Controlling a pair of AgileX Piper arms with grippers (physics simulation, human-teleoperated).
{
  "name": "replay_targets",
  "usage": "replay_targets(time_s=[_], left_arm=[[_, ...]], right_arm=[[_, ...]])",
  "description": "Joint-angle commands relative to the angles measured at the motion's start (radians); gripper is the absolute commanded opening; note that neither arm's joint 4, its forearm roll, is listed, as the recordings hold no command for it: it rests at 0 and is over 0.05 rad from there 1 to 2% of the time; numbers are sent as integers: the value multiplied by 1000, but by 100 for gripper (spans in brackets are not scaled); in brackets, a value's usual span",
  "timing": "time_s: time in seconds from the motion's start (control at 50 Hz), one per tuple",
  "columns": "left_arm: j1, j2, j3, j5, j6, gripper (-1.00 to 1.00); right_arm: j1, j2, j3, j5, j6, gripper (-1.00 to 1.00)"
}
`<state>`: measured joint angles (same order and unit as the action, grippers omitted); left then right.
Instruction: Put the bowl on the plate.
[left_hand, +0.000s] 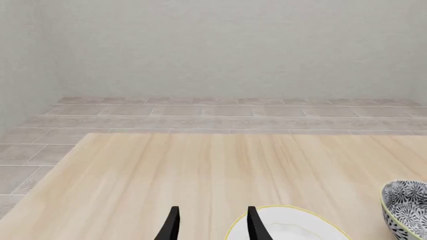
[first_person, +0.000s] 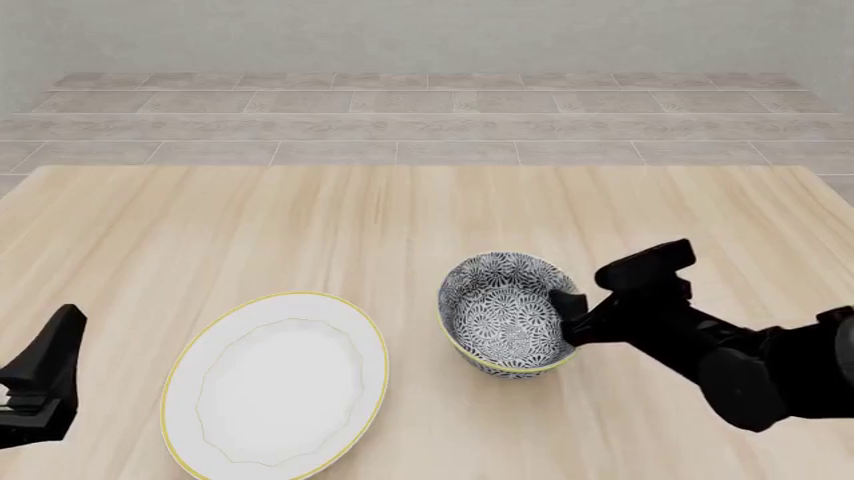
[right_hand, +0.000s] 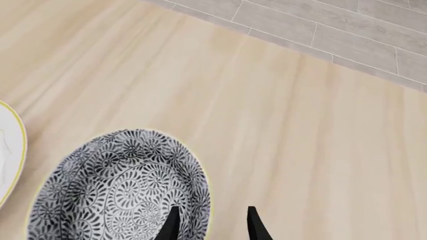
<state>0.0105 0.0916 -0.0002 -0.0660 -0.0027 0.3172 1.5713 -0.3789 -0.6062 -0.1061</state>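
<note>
Pale wood table (first_person: 267, 220), grey tiled floor (first_person: 400, 125); both arms' jaws apart, right straddling bowl (first_person: 507, 312) rim.

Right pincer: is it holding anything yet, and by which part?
The right pincer straddles the bowl at its rim, one finger inside, one outside; it has not clamped yet.

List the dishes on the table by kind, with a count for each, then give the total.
Patterned bowl: 1
White plate: 1
Total: 2 dishes, both on the wooden table
</note>
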Motion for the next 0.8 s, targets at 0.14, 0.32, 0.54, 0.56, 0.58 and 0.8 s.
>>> replay_targets(time_s=[0.14,0.32,0.54,0.56,0.58,0.8], left_arm=[[-5,4,0,-7,4,100],[-8,5,0,-8,4,100],[-7,13,0,-16,5,100],[-7,14,0,-17,4,100],[-8,14,0,-17,3,100],[-8,11,0,-12,4,100]], right_arm=[[3,52,-4,-28,7,100],[5,56,-1,-30,8,100],[6,83,3,-50,14,100],[6,84,4,-51,15,100],[5,85,4,-52,14,100],[4,95,6,-60,15,100]])
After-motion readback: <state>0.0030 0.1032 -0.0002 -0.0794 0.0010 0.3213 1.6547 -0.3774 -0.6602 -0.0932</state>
